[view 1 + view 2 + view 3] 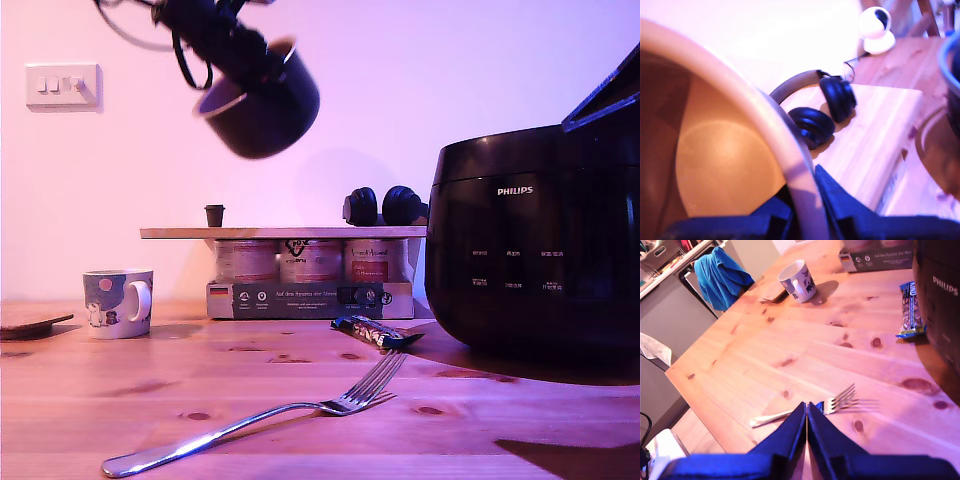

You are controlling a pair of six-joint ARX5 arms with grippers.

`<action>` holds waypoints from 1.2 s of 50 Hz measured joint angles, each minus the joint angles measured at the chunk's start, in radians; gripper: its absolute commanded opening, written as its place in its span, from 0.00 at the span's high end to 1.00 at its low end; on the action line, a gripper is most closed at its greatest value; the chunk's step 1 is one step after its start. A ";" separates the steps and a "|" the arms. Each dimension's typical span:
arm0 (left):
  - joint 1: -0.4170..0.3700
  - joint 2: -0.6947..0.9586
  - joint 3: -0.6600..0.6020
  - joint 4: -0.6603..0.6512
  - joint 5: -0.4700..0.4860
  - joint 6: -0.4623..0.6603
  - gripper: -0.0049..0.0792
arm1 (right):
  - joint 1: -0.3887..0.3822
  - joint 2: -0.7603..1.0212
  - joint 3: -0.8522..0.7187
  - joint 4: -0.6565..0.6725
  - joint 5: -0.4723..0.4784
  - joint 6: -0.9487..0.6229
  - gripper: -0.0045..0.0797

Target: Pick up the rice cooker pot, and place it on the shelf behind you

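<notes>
The rice cooker pot (pixel 262 115) hangs tilted high in the exterior view, above the shelf (pixel 280 232). My first gripper (pixel 262 62) is shut on its rim. In the first wrist view the pot (pixel 725 165) fills one side, its thin rim (pixel 765 125) pinched between the fingers of my first gripper (pixel 807 197), with the shelf (pixel 875 135) below. My second gripper (pixel 806 412) is shut on nothing, low over the wooden table (pixel 790 340) and close above a fork (pixel 840 399). Only its fingertips show in the exterior view.
Black headphones (pixel 385 206) and a small dark cup (pixel 214 215) sit on the shelf, which rests on jars (pixel 310 260) and a box (pixel 310 298). The black Philips cooker body (pixel 535 250) stands at the exterior view's right. A mug (pixel 118 302), a snack bar (pixel 375 332) and the fork (pixel 270 412) lie on the table.
</notes>
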 measured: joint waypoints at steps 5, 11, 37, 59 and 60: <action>0.006 0.025 0.000 0.040 0.018 -0.042 0.97 | 0.000 0.011 0.000 0.000 0.000 0.000 0.96; 0.014 0.037 0.000 0.071 0.039 -0.079 0.97 | 0.000 0.021 0.000 0.000 0.000 0.000 0.96; 0.037 0.039 0.000 -0.036 0.023 0.071 0.97 | 0.037 0.043 0.000 0.000 0.000 0.000 0.96; 0.038 0.105 0.000 -0.128 -0.002 0.168 0.97 | 0.039 0.045 0.000 0.000 0.000 0.000 0.96; 0.038 0.105 0.000 -0.131 -0.003 0.168 0.97 | 0.039 0.045 0.000 0.000 0.000 0.000 0.96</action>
